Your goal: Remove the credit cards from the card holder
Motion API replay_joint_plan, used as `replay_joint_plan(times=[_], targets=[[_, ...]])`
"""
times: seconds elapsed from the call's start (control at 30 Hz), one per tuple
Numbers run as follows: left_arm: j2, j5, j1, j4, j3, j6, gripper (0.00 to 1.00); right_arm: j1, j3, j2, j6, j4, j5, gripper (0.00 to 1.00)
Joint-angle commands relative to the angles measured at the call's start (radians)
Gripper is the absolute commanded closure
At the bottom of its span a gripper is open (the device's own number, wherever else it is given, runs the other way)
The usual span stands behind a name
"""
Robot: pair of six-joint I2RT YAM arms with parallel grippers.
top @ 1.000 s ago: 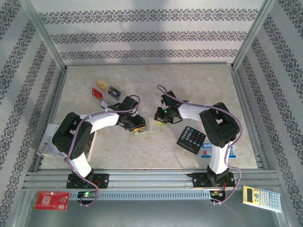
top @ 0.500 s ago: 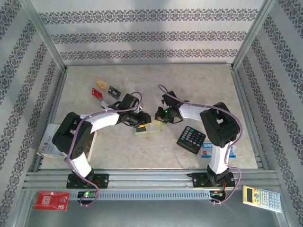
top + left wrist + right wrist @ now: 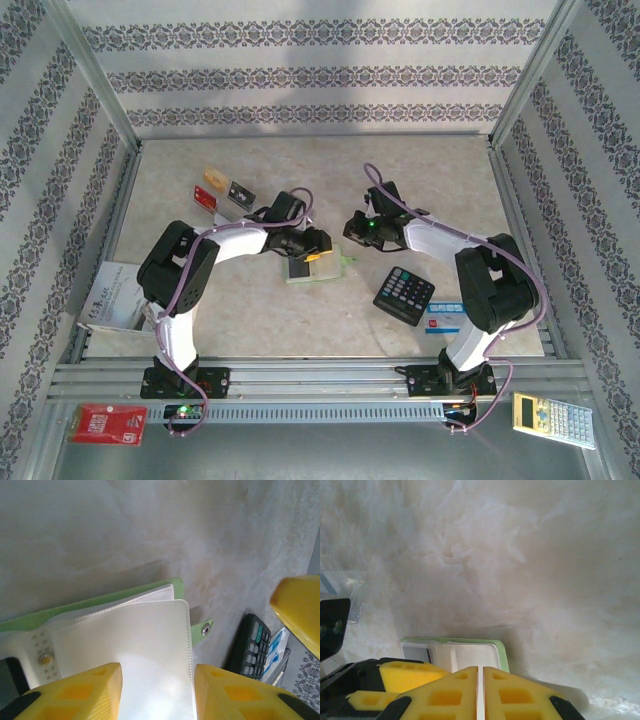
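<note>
The lime-green card holder [image 3: 330, 268] lies open at the table's middle, cream sleeves [image 3: 140, 635] up. My left gripper [image 3: 157, 680] hovers just over it, open, its yellow fingers [image 3: 100, 690] astride one sleeve. My right gripper [image 3: 481, 669] is shut, a thin pale slit between its pads, and stands just behind and to the right of the holder [image 3: 470, 652]. A dark grey patch [image 3: 416, 654] shows in a sleeve pocket. A tan credit card [image 3: 213, 178], a red one [image 3: 204, 197] and a black one [image 3: 238, 192] lie at the back left.
A black calculator [image 3: 404, 295] and a blue-and-white box [image 3: 447, 318] sit right of the holder. Papers [image 3: 110, 298] lie at the left edge. A red packet [image 3: 103, 423] and a pale calculator [image 3: 553, 417] rest beyond the front rail. Patterned walls enclose the table.
My left arm has reached right over the card holder and its jaws have widened. My right gripper has drawn back and to the right, away from the holder's edge.
</note>
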Motion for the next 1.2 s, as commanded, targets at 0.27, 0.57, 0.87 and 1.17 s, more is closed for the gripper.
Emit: replay_joint_plan(times=[0.27, 0.57, 0.87, 1.17], targets=[[0.06, -0.08, -0.04, -0.153, 0.103, 0.067, 0.57, -0.01, -0.024, -0.031, 0.011, 0.002, 0.027, 0.88], [0.077, -0.119, -0.05, -0.201, 0.121, 0.069, 0.71, -0.01, -0.019, -0.038, 0.009, 0.0, 0.024, 0.88], [-0.129, -0.157, -0.007, -0.191, 0.028, 0.025, 0.66, 0.031, 0.018, -0.031, 0.009, 0.017, -0.035, 0.88], [-0.298, -0.233, 0.111, -0.216, -0.189, 0.014, 0.62, 0.134, 0.08, 0.06, 0.045, 0.064, -0.136, 0.86]])
